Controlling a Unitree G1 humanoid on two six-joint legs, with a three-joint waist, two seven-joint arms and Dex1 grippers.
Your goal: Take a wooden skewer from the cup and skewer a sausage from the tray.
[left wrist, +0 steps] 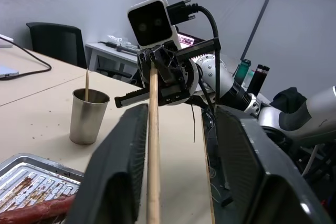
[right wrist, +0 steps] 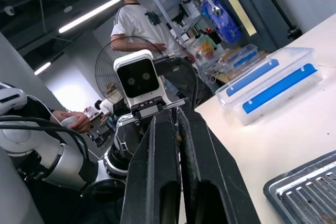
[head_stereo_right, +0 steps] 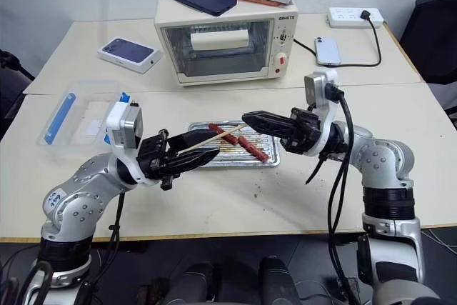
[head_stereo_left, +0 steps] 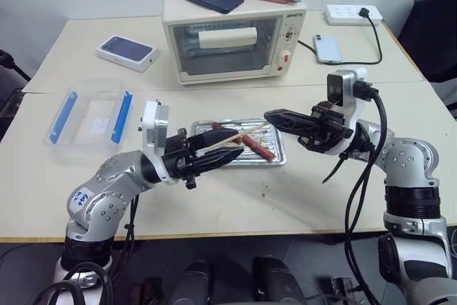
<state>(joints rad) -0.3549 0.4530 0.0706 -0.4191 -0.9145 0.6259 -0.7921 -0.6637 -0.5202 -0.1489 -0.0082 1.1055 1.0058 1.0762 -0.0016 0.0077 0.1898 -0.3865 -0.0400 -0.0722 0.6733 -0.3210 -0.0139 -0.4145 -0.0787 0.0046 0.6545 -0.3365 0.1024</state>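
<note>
A wooden skewer [head_stereo_left: 241, 136] slants above the tray [head_stereo_left: 277, 156], spanning the gap between my two grippers. My right gripper [head_stereo_left: 270, 116] points left and is shut on the skewer's far end. My left gripper [head_stereo_left: 232, 155] points right, and the skewer's near end [left wrist: 153, 145] runs between its fingers. Those fingers stand apart, and the stick lies against one finger [left wrist: 123, 150]. Two reddish-brown sausages [head_stereo_left: 257, 146] [head_stereo_left: 226, 133] lie on the ribbed tray under the skewer. The steel cup [left wrist: 88, 116], with another skewer in it, stands on the table beyond the tray.
A toaster oven [head_stereo_left: 232, 37] with a phone and a box on top stands at the back. A clear plastic box with blue clips [head_stereo_left: 89, 116] lies left of the tray. A phone box [head_stereo_left: 128, 51], a phone [head_stereo_left: 327, 48] and a power strip [head_stereo_left: 353, 13] lie further back. A person [right wrist: 142, 22] stands beyond the table.
</note>
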